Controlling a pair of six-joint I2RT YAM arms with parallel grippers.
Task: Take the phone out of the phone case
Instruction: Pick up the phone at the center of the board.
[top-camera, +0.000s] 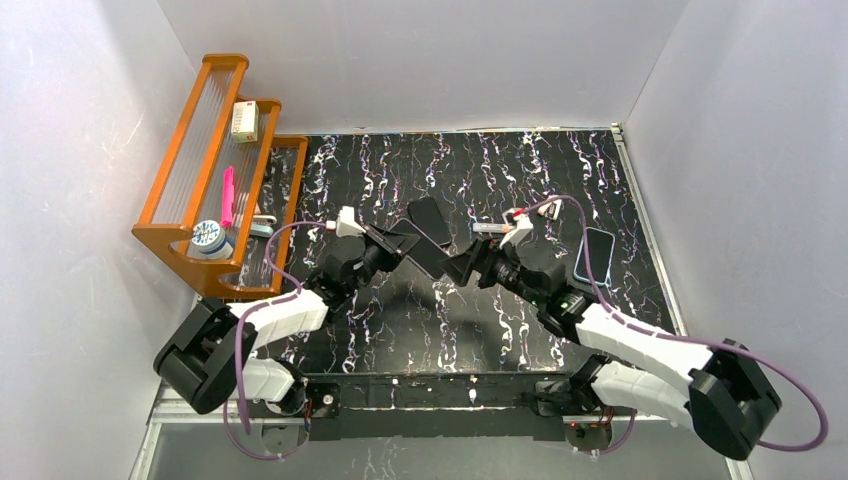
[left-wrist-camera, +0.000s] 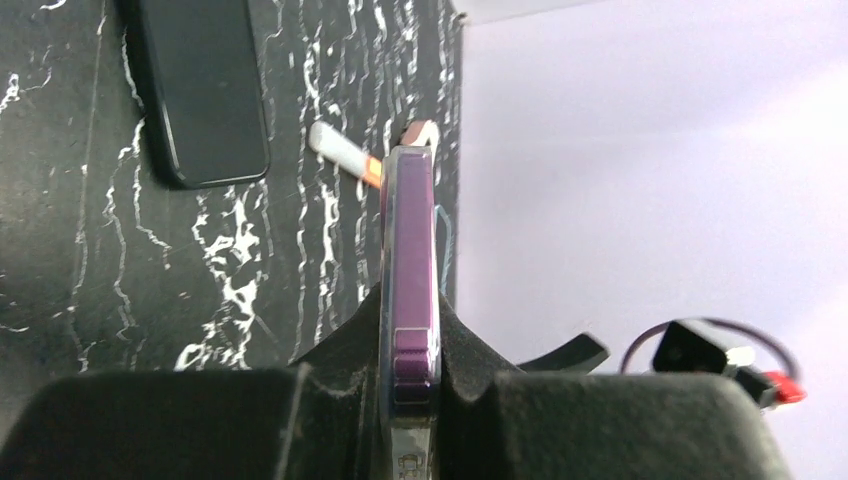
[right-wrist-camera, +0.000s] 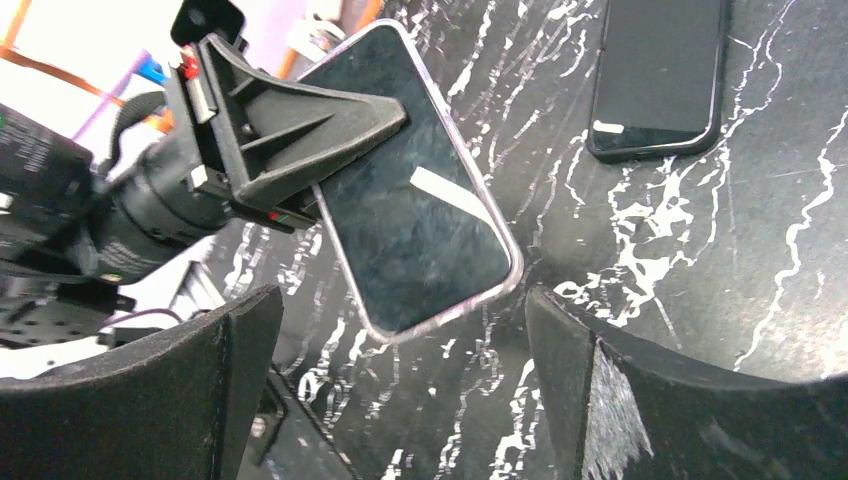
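- Your black tabletop veined with white marbling (top-camera: 400, 330) fills the walled-in work cell, both arms reaching in from the near edge.
- An orange tiered rack (top-camera: 170, 240) stands at the far left corner, carrying a pink pen (top-camera: 227, 196), a round tin (top-camera: 208, 237) and a small pale box (top-camera: 244, 121).
- Your left gripper (left-wrist-camera: 412, 330) is clamped tight on the dark phone in its clear, purple-tinted case (right-wrist-camera: 415, 225), pinching one end across front and back and holding it off the table near the middle, screen towards the right wrist camera.
- Your right gripper (right-wrist-camera: 402, 330) stands fully spread with nothing in it; its two black fingers (right-wrist-camera: 200, 400) flank the phone's free end without touching it.
- The phone sits fully inside its case.
- A second bare black phone (top-camera: 430, 218) lies flat just beyond the two grippers.
- A third phone with a blue rim (top-camera: 594, 256) lies flat near the table's right edge, well apart from the others.
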